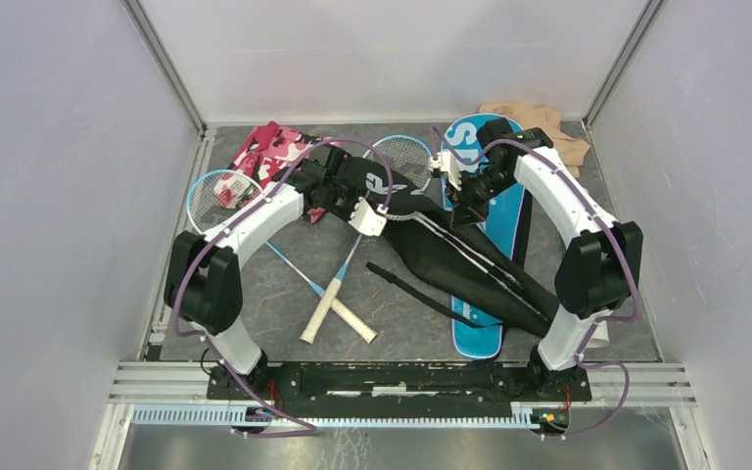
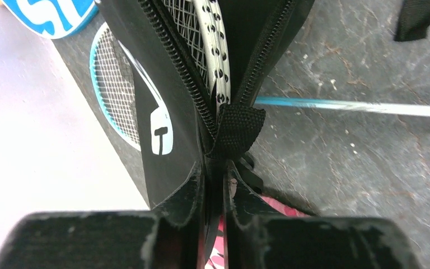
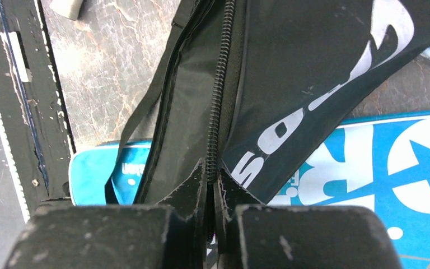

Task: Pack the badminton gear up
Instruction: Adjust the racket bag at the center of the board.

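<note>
The black "CROSSWAY" racket cover (image 1: 470, 259) lies slantwise over the blue "SPORT" cover (image 1: 480, 147). Its zipper is open at the head end, and a white racket head (image 2: 210, 39) shows inside. My left gripper (image 1: 343, 196) is shut on that end of the black cover, by the webbing tab (image 2: 236, 126); it also shows in the left wrist view (image 2: 215, 168). My right gripper (image 1: 462, 208) is shut on the cover's zipper seam (image 3: 218, 95); it also shows in the right wrist view (image 3: 213, 171). A blue racket (image 1: 217, 191) lies at the left. No shuttlecocks are in view; a white tube partly shows at the right, under my right arm.
The pink-and-white camouflage cloth (image 1: 272, 152) lies at the back left, under my left wrist. The beige cloth (image 1: 543, 122) is in the back right corner. Two racket handles (image 1: 338, 311) cross in front of the arms. A black strap (image 1: 421, 294) trails from the cover.
</note>
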Controlling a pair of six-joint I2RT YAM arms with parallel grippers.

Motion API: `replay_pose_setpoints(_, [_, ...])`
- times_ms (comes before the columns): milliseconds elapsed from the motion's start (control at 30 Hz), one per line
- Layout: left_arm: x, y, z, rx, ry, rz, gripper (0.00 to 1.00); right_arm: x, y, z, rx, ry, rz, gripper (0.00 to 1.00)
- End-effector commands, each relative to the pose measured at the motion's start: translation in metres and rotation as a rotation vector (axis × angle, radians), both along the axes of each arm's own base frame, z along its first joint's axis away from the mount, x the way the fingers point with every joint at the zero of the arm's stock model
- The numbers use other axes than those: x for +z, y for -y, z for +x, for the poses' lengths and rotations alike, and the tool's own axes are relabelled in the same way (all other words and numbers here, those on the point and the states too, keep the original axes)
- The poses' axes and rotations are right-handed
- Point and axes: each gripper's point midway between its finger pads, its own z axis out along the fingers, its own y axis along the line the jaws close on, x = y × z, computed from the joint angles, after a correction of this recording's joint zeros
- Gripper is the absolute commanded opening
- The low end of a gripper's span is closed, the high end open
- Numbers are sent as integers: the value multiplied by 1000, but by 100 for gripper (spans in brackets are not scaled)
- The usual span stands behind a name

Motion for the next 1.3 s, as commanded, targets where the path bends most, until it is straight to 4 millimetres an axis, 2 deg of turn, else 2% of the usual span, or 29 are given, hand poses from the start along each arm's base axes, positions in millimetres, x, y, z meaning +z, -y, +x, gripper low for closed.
replay_pose_setpoints(0, [35, -31, -7, 79, 13, 13, 10, 40, -26, -3, 16, 25, 135, 8])
replay_pose_setpoints(200, [78, -60, -21, 182, -80, -70, 2, 69, -45, 12, -47, 66, 200, 10])
replay_pose_setpoints(267, [87, -70, -26, 225, -118, -99, 2, 80, -51, 20, -77, 94, 219, 16])
replay_pose_setpoints(400, [99, -87, -34, 349, -220, -201, 2, 102, -55, 45, -200, 162, 247, 33])
replay_pose_setpoints(500, [106, -94, -33, 492, -288, -286, 2, 118, -55, 59, -272, 212, 261, 47])
replay_pose_setpoints(633, [118, -94, -33, 628, -336, -425, 2, 137, -58, 69, -293, 292, 292, 53])
replay_pose_setpoints(767, [132, -83, -41, 709, -401, -589, 2, 150, -73, 65, -265, 314, 345, 57])
replay_pose_setpoints(867, [134, -71, -52, 730, -509, -682, 2, 153, -90, 58, -231, 327, 374, 59])
replay_pose_setpoints(1033, [125, -50, -70, 739, -725, -782, 2, 148, -124, 36, -172, 310, 432, 63])
replay_pose_setpoints(1267, [125, -35, -85, 736, -838, -881, 2, 129, -164, 7, -136, 263, 446, 64])
